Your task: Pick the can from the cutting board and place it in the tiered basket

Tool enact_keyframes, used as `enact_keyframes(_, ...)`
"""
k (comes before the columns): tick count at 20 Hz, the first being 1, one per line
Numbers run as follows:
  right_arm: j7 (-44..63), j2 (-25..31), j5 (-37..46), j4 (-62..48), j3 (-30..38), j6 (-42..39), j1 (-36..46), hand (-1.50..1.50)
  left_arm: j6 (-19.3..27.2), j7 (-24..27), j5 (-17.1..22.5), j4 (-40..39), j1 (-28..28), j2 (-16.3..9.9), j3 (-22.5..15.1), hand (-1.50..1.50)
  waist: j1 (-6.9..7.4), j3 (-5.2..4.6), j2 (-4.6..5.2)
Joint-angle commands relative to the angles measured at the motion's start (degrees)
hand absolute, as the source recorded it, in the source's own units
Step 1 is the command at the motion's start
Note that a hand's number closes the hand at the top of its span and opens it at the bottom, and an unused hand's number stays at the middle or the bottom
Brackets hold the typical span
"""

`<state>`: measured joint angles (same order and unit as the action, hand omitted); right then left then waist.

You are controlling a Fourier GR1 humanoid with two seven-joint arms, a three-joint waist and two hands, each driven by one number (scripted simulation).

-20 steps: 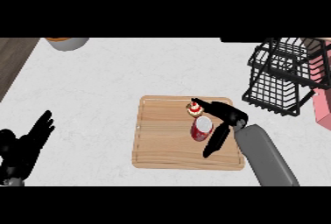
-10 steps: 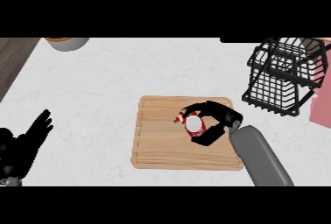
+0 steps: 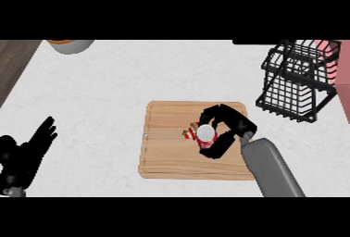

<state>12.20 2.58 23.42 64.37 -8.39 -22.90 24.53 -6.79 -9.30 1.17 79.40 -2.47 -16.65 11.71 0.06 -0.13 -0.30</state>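
Note:
A red and white can (image 3: 203,135) stands on the wooden cutting board (image 3: 167,157) in the middle of the counter. My right hand (image 3: 226,124) is curled round it, fingers on its far side and thumb on its near side, hiding part of the can. The black wire tiered basket (image 3: 295,83) stands at the right rear of the counter, apart from the board. My left hand (image 3: 27,152) rests open at the lower left edge with its fingers up.
A grey bowl (image 3: 68,45) with an orange inside sits at the far left rear. A pink object (image 3: 332,60) stands behind the basket at the right edge. Dark wood (image 3: 10,65) borders the white counter at the left.
My right hand has closed its fingers and thumb round the can and shifted slightly toward the front of the board. The left hand has stayed put.

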Motion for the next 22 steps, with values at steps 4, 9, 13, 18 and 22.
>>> enact_keyframes(4, 24.1, -2.5, 18.8, 1.6, -7.9, 22.0, 8.5, 1.5, -1.1, 0.3, -0.6, -0.8, -0.4, -0.2, -1.0, 0.0, 1.85, -0.5, -0.82)
enact_keyframes(9, 43.9, -2.6, 27.9, 2.6, -17.1, 30.5, 15.3, 1.5, 0.1, 1.9, -2.0, -2.0, 0.5, 0.9, -1.8, 0.0, 2.46, -0.26, -0.48)
enact_keyframes(13, 60.3, -2.6, 35.5, 6.4, -23.6, 32.1, 21.2, 1.5, -1.1, 0.0, -0.4, -1.0, 0.3, -0.3, -0.8, 0.0, 2.06, -0.12, -1.0)
enact_keyframes(18, 70.2, -2.6, 41.1, 8.8, -23.7, 28.7, 31.3, 1.5, -0.8, 0.4, -0.8, -2.5, 2.3, -0.4, -0.5, 0.0, 1.23, -0.03, -0.3)
enact_keyframes(22, 71.9, -2.5, 43.0, 8.7, -21.8, 29.3, 34.1, 1.5, -0.2, 0.6, -1.7, -1.8, 1.6, 0.2, -1.2, 0.0, 1.37, 0.05, 0.03)
